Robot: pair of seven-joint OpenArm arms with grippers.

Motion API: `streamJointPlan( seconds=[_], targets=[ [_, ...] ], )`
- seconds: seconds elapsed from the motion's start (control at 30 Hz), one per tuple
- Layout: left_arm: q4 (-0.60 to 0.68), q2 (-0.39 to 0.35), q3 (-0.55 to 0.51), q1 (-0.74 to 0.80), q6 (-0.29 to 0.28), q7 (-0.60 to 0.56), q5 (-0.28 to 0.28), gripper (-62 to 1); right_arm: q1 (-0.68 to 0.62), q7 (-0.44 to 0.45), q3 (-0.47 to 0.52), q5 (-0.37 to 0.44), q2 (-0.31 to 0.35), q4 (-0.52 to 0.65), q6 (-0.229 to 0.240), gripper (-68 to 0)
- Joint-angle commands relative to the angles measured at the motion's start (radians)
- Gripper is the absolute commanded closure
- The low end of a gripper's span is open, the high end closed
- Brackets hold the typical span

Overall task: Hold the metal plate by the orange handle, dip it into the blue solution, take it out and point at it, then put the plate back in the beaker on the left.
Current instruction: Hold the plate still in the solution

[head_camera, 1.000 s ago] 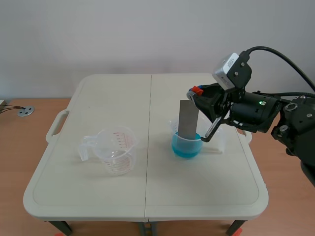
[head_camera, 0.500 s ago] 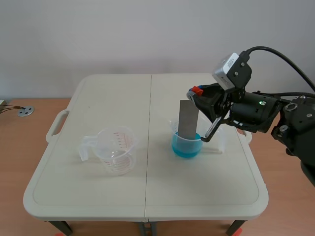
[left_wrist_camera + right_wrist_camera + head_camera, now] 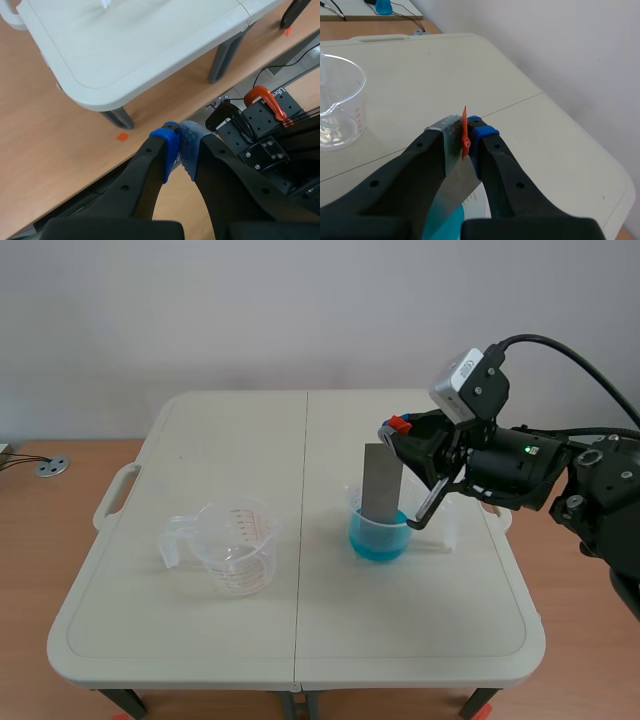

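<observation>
The grey metal plate (image 3: pixel 380 484) hangs upright with its lower end inside the beaker of blue solution (image 3: pixel 379 530), right of the table's middle. My right gripper (image 3: pixel 395 430) is shut on the plate's orange handle (image 3: pixel 399 423) at its top. From the right wrist the orange handle (image 3: pixel 464 133) shows pinched between the fingers, the plate (image 3: pixel 449 187) running down toward the blue liquid (image 3: pixel 448 224). A clear empty beaker (image 3: pixel 236 544) with red marks stands on the left half of the table. My left gripper (image 3: pixel 179 150) is shut on nothing, at about table height off the table's front edge.
The white folding table (image 3: pixel 180 640) has a centre seam and side handles. From the left wrist, a table corner (image 3: pixel 95 97), its legs, the wooden desk top and an orange clamp (image 3: pixel 266 97) on black hardware appear. A round metal fitting (image 3: pixel 52 467) lies on the wooden desk top at far left.
</observation>
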Motion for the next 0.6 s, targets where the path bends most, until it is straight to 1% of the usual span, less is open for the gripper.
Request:
streamJointPlan(
  seconds=[0.0,0.37,0.57],
  targets=[
    [0.012,0.008,0.003,-0.003,-0.003,-0.015,-0.006,-1.5,0.014,0.007,-0.004,0.000,-0.001,0.005,0.000,-1.3],
    [0.012,0.008,0.003,-0.003,-0.005,-0.015,-0.006,-1.5,0.014,0.009,-0.003,0.000,0.000,0.005,0.000,-1.3],
    [0.012,0.008,0.003,-0.003,-0.006,-0.015,-0.006,-1.5,0.015,0.030,-0.003,0.000,0.002,0.005,0.001,-1.3]
  ],
)
